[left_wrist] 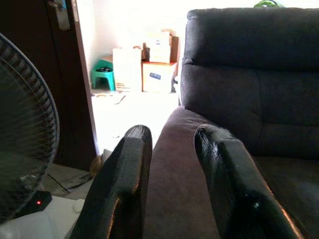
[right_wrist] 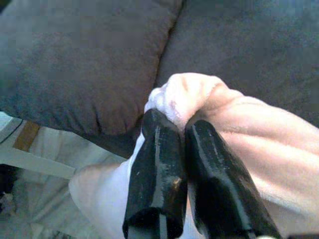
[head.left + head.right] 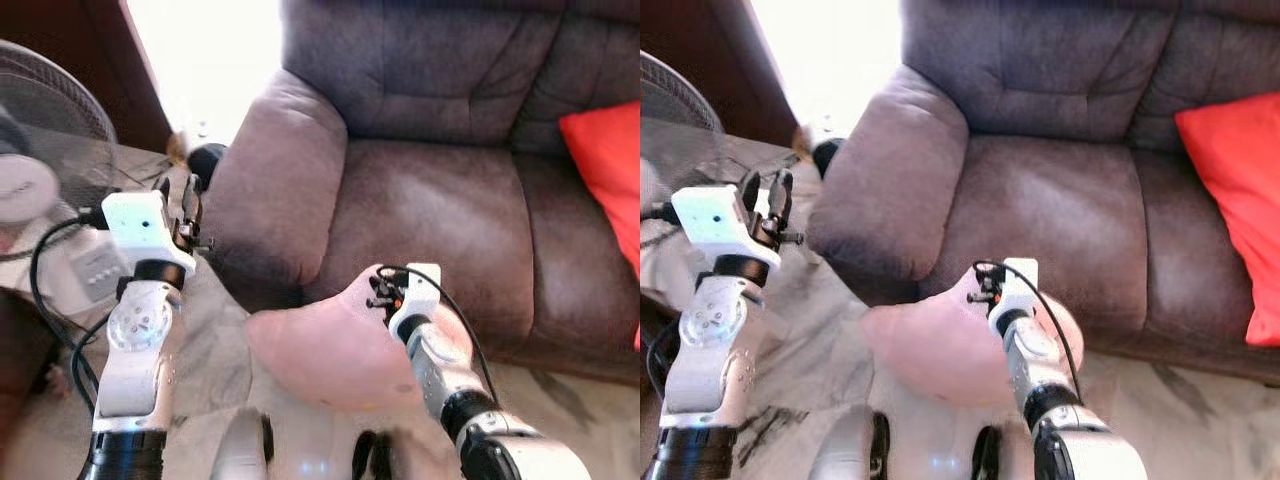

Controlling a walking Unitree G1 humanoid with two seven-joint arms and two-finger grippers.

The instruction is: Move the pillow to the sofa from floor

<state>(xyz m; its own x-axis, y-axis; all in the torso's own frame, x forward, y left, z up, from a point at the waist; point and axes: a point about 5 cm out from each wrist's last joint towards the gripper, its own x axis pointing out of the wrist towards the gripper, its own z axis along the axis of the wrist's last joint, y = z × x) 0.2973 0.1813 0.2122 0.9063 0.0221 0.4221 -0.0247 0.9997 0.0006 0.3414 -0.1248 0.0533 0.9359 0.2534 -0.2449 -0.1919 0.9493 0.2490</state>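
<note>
In front of the sofa (image 3: 430, 210), a soft pink pillow (image 3: 330, 350) held off the floor
Head views: plush grey seat, red cushion (image 3: 610, 160). Left wrist: left end effector (image 1: 172, 169) parted, empty. Right wrist: right end effector (image 2: 182, 132) pinching the pillow's fleecy bunched corner

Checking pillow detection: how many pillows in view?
2. The pink pillow is pinched in the right gripper before the sofa; the red pillow lies at the sofa's right end. Others may be out of frame.
</note>
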